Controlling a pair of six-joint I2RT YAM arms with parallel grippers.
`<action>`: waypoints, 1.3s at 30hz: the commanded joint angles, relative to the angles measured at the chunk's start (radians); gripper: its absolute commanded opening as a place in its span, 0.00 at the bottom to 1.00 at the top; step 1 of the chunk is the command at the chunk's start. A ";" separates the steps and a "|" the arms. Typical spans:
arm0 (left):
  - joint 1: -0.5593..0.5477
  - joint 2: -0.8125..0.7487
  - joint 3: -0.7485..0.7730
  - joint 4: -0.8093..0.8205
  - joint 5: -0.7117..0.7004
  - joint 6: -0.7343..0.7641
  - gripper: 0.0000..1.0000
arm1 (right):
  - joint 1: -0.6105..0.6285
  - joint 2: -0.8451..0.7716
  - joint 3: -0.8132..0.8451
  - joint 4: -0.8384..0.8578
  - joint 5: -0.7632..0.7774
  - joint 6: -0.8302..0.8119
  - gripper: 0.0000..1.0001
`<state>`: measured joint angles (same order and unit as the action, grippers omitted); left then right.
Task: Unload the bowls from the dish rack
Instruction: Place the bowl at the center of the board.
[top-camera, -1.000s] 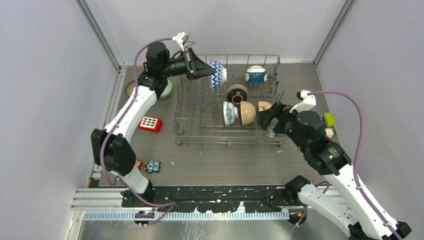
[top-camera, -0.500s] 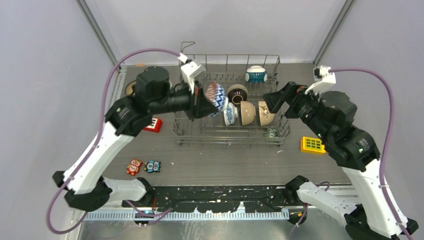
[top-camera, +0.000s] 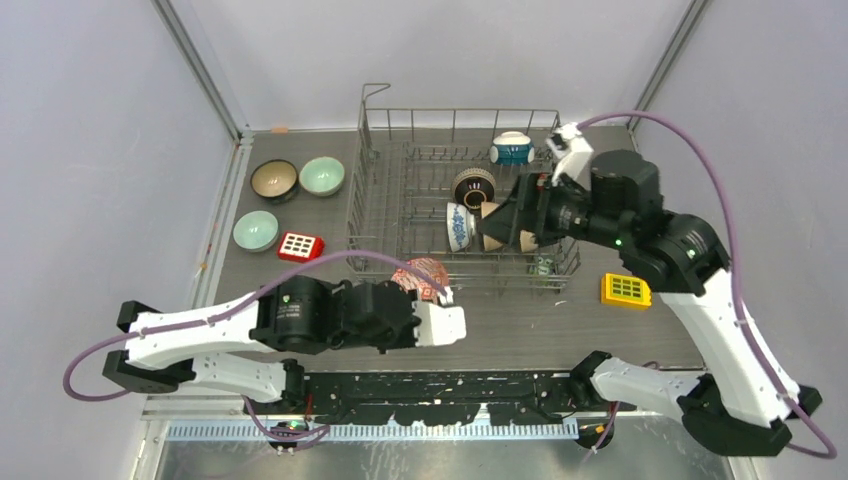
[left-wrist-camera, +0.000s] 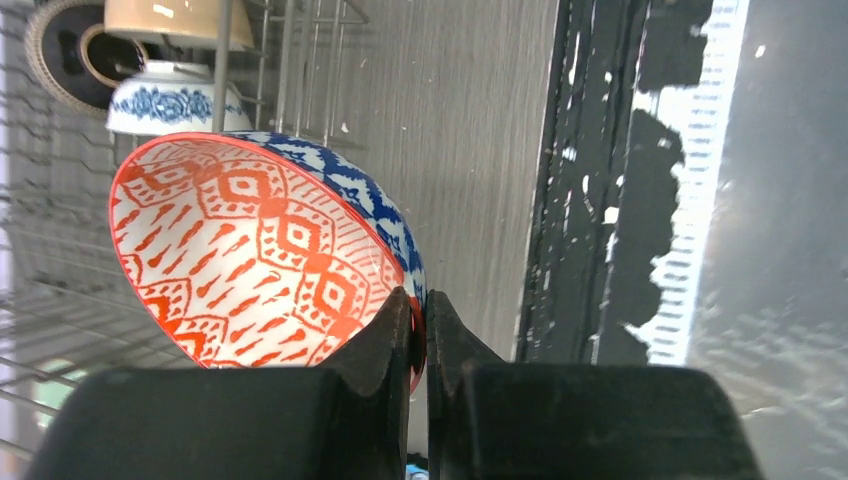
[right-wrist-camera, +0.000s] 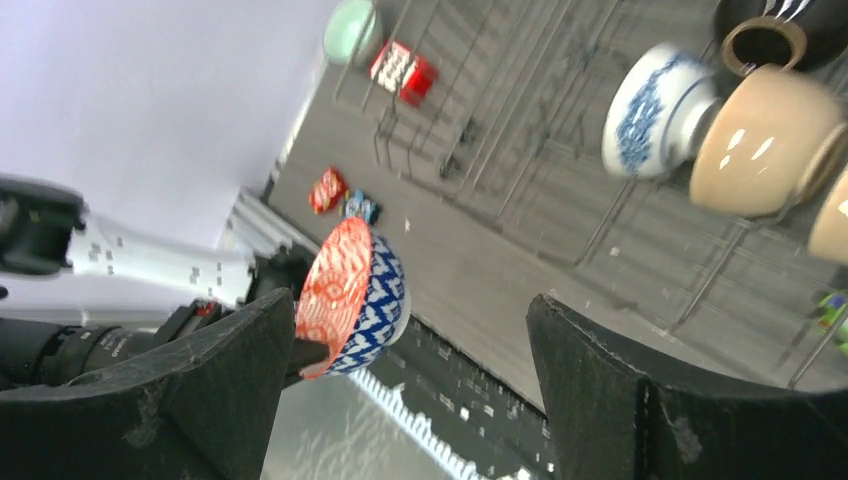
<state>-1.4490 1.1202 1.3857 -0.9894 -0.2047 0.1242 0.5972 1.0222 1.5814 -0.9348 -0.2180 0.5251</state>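
The left jaws are clenching the rim of the red-patterned bowl (left-wrist-camera: 260, 250), one finger sitting inside the red diamond pattern and the other pressing on the blue-and-white outer wall. That bowl is tipping on its side, out of the dish rack (top-camera: 380, 215) and hanging just in front of the rack's near side, over the counter (top-camera: 500, 320) close to its near edge.

The right jaws are standing spread wide with nothing between them, hovering over the right half of the rack and pointing at the cream bowl (top-camera: 497, 228). The cream bowl is lying on its side between the tines, touching the blue-and-white bowl (top-camera: 458, 226) on its left. Behind them the dark brown bowl (top-camera: 474, 186) is resting in the rack, and the teal-and-white bowl (top-camera: 511, 148) is sitting at the far rim.

Left of the rack, three bowls are standing upright on the counter: the brown bowl (top-camera: 273, 179), the pale green bowl (top-camera: 322, 175) beside it, and the second pale green bowl (top-camera: 256, 230) nearer, next to a red block (top-camera: 300, 246). A yellow block (top-camera: 626, 289) is lying to the right of the rack
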 joint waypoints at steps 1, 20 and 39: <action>-0.086 -0.053 -0.049 0.041 -0.142 0.164 0.00 | 0.148 0.082 0.087 -0.135 0.068 -0.049 0.89; -0.143 0.027 -0.007 -0.136 -0.076 0.310 0.00 | 0.400 0.341 0.161 -0.262 0.190 -0.145 0.80; -0.145 0.052 0.037 -0.204 0.019 0.303 0.00 | 0.473 0.463 0.149 -0.227 0.215 -0.162 0.67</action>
<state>-1.5887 1.1782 1.3876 -1.1908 -0.1940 0.4057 1.0527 1.4624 1.6981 -1.1927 -0.0147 0.3889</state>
